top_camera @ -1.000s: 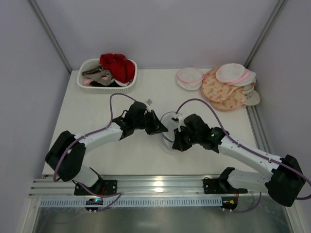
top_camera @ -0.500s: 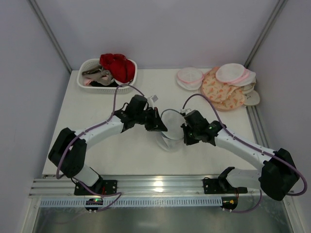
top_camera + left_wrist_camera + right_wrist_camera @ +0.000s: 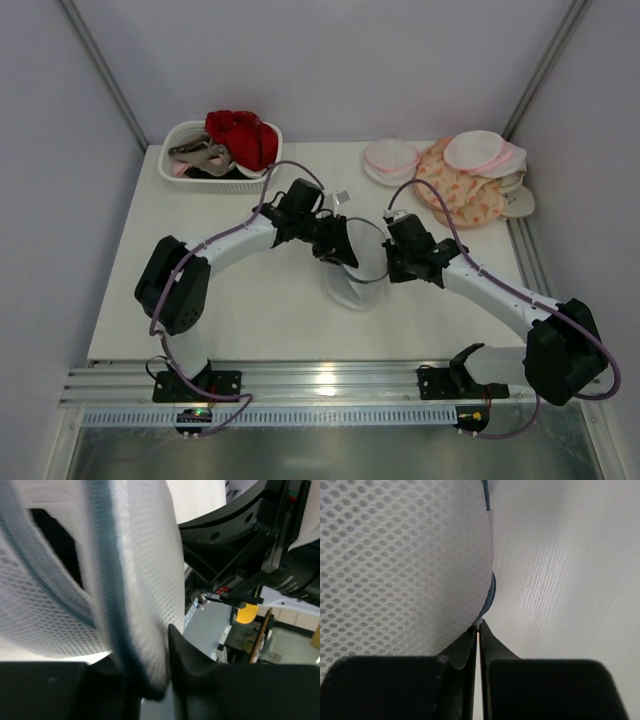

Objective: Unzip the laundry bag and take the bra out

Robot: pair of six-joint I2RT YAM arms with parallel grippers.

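The laundry bag (image 3: 358,272) sits mid-way on the table (image 3: 260,320) (basket (image 3: 220,182) behind-left, pouches (image 3: 455,190) behind-right).

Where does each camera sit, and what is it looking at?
Top external: high above and behind the arms, looking down at the table; it shows both arms, with the left gripper opening at the laundry bag and the right gripper holding it.
Left wrist: on the left arm, looking along its own fingers, which are parting around the bag's rim; the right arm shows beyond.
Right wrist: on the right arm, looking along its own fingers at mesh and table.
Shared: all three views show the bag.
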